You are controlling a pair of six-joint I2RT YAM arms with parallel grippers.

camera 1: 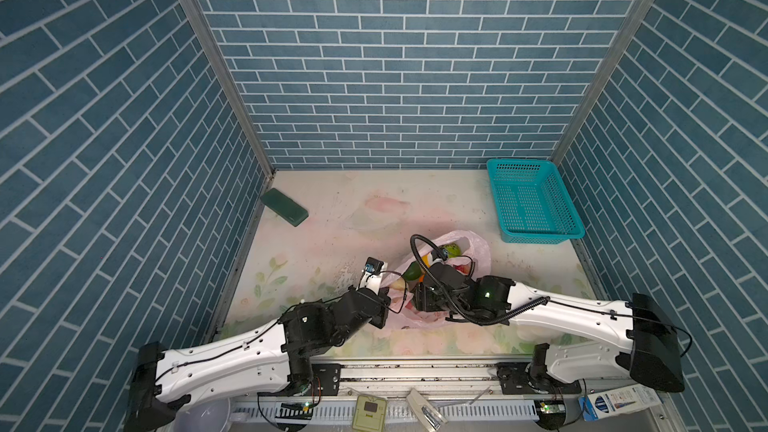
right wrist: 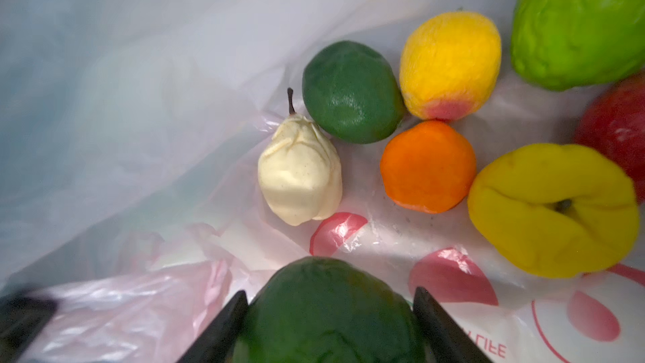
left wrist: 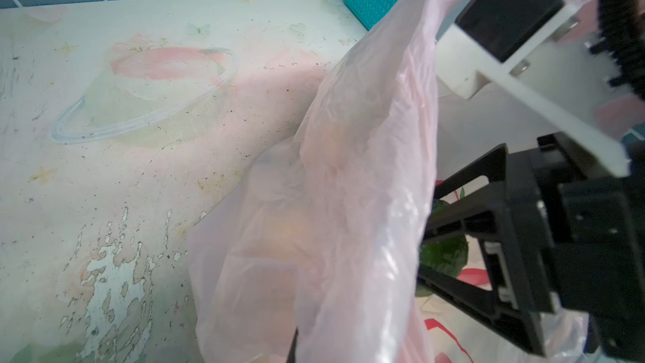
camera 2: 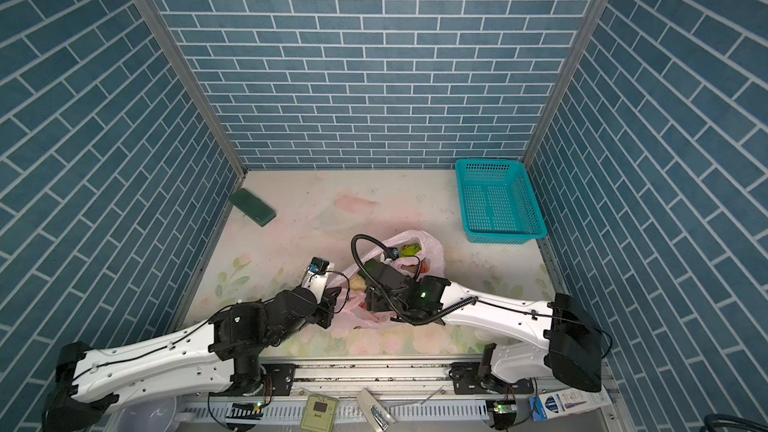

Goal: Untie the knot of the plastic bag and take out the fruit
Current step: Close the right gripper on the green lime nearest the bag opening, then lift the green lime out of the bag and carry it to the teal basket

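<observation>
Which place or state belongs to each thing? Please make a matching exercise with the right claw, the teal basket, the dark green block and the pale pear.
Things: 1 right claw; 2 teal basket; 3 dark green block; 4 pale pear.
States: A lies loose inside the plastic bag; B beside the left wall; C closed around a dark green fruit; D in the far right corner.
Pairs: 1-C, 2-D, 3-B, 4-A.

Soft, even light; top views look sharp.
Brick walls (camera 1: pixel 415 76) bend at the edges in both top views. The plastic bag (left wrist: pixel 349 169) shines with glare. The dark green fruit (right wrist: pixel 328 309) up close looks blurry.
</observation>
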